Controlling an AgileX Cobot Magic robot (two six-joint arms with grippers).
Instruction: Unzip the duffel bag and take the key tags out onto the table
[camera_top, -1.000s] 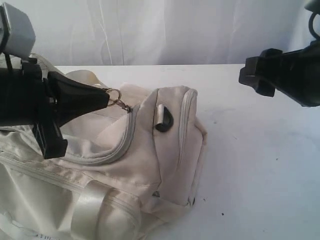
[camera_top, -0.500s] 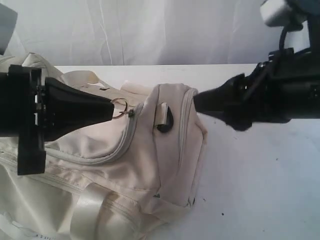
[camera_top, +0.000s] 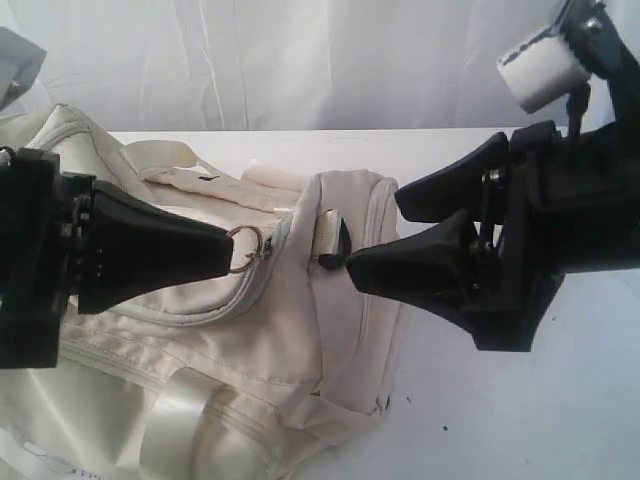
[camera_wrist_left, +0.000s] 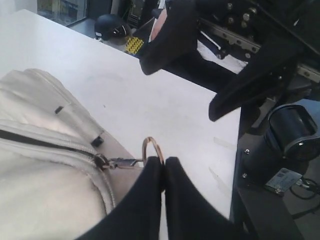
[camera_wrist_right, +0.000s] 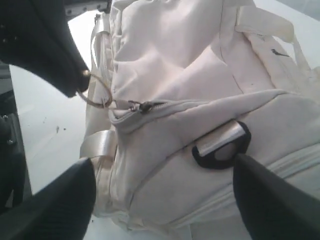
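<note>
Starting from the exterior view, we see the duffel bag (camera_top: 300, 330) lying on the table (camera_top: 500, 400). The left gripper (camera_top: 228, 250) is on one side of the bag's black D-ring (camera_top: 333, 245) and the right gripper (camera_top: 375, 235) on the other. That view leaves the left grip partly in doubt, but the left wrist view settles it. Its two fingertips (camera_wrist_left: 152, 172) are pressed together on a metal ring (camera_wrist_left: 152, 149), and a small clasp joins the ring to the zip slider (camera_wrist_left: 102, 161), which lies near the D-ring. The right wrist view adds what neither of the others gives: the D-ring sits on a shiny webbing tab, between the right gripper's widely spread fingers (camera_wrist_right: 55, 205). Those fingers hold nothing, and we cannot tell whether either one touches the fabric. The same view shows the zip line running from the slider past the D-ring. A webbing strap (camera_wrist_right: 97, 145) lies further from the D-ring than the slider does. The table is plain white with a few dark specks. A white cloth backdrop (camera_top: 300, 60) hangs beyond the D-ring end of the bag in the exterior view. In the left wrist view we make out a dark rounded object (camera_wrist_left: 112, 25) past the table's edge.
</note>
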